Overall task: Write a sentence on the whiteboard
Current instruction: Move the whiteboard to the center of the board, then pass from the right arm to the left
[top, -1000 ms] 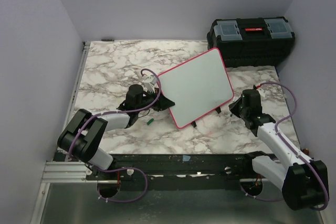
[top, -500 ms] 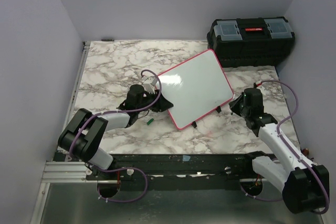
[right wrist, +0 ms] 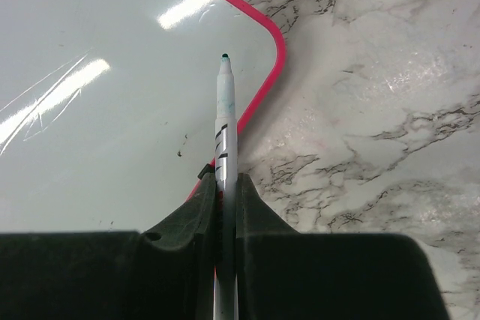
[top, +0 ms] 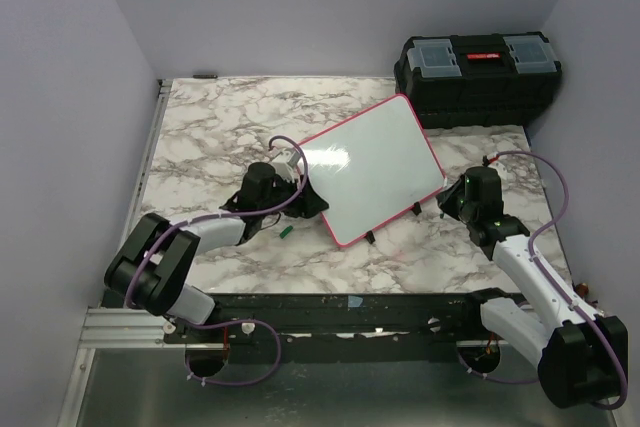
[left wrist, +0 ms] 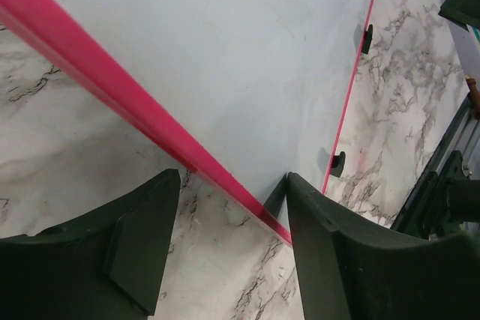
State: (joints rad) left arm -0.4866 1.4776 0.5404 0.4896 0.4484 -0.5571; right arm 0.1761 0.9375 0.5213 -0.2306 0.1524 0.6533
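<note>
The whiteboard's (left wrist: 225,50) pink edge lies between the spread left fingers (left wrist: 142,245).

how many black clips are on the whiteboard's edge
2: one small black clip near the nearest corner of the glossy white pink-framed whiteboard, another further right along the same edge facing the arms. Other edges show none.

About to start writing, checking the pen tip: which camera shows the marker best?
Right wrist view: the marker runs up from the shut right gripper, its dark tip over the whiteboard near a corner. In the top external view it is too small to make out; the left wrist view shows only part of it at the top right edge.
</note>
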